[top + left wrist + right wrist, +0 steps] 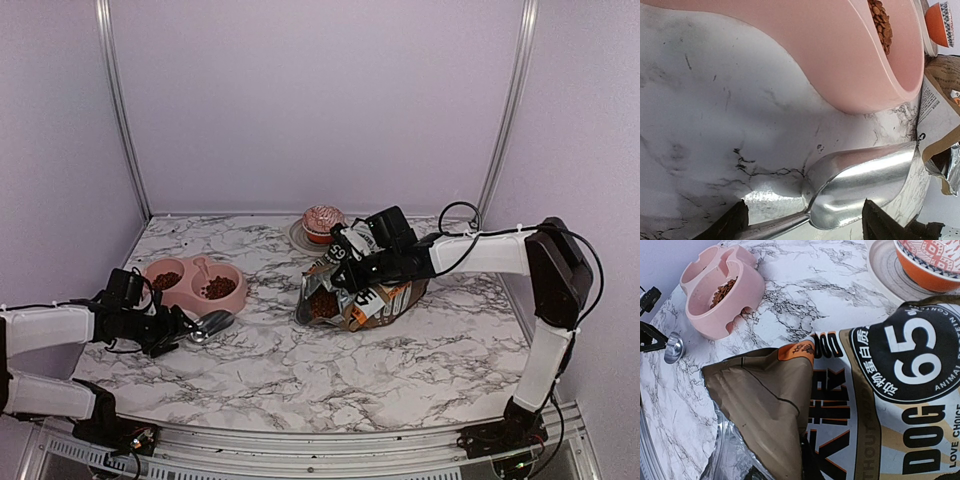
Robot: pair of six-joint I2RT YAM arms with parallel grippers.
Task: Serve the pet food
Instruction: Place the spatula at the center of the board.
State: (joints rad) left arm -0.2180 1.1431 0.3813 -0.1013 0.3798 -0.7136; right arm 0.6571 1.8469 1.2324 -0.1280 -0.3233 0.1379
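Note:
The pet food fills both wells of a pink double bowl at the left. More kibble shows in the mouth of the printed bag at centre. A metal scoop lies empty on the table in front of the bowl. My left gripper is open at the scoop's handle. In the left wrist view its fingers stand wide apart either side of the scoop. My right gripper is shut on the bag's top flap.
An orange bowl stands on a plate behind the bag. The pink bowl sits just beyond the scoop. Purple walls close in the back and sides. The table's near edge runs along the arm bases.

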